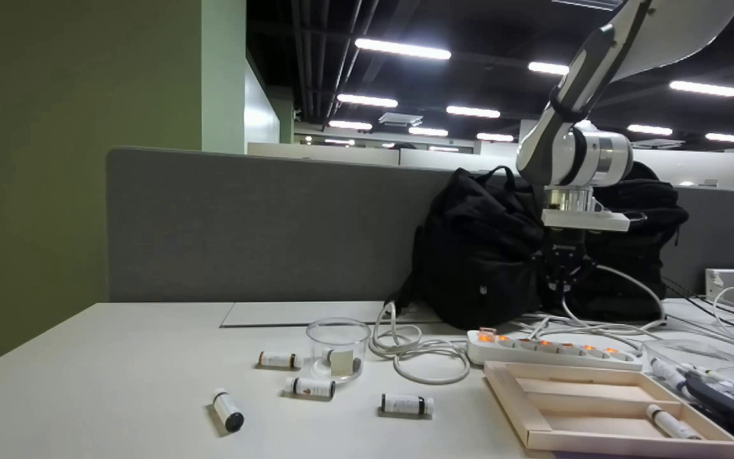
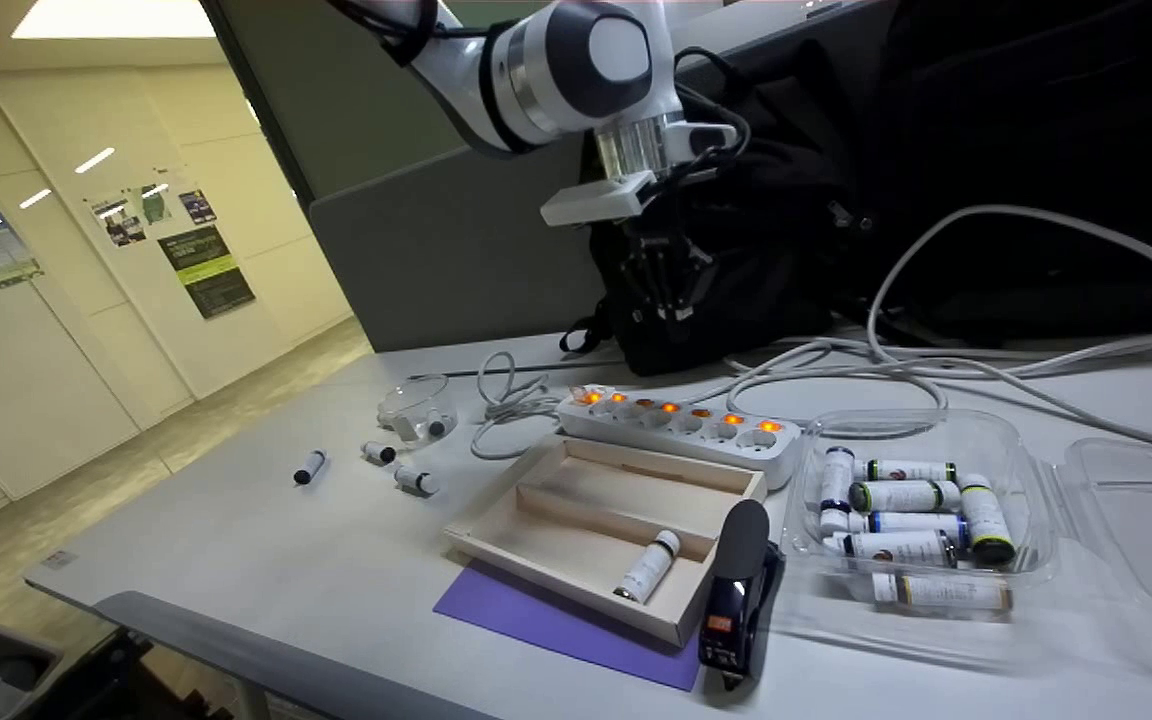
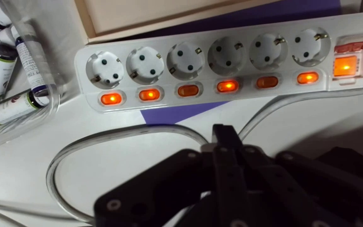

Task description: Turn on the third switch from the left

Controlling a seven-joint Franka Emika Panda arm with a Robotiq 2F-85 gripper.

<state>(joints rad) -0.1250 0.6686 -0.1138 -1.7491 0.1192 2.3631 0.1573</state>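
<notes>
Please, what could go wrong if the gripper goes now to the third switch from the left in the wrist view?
The shut gripper may miss the unlit third switch and perhaps turn the lit second switch beside it off. It might also snag the white cable lying beside the power strip.

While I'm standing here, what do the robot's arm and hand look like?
The arm is white with dark grey panels, black bands and a silvery collar. Black cables loop beside its wrist, near a flat white block. The gripper is black, with slim jointed links and pale round bolt heads; its small marking is unreadable.
</notes>
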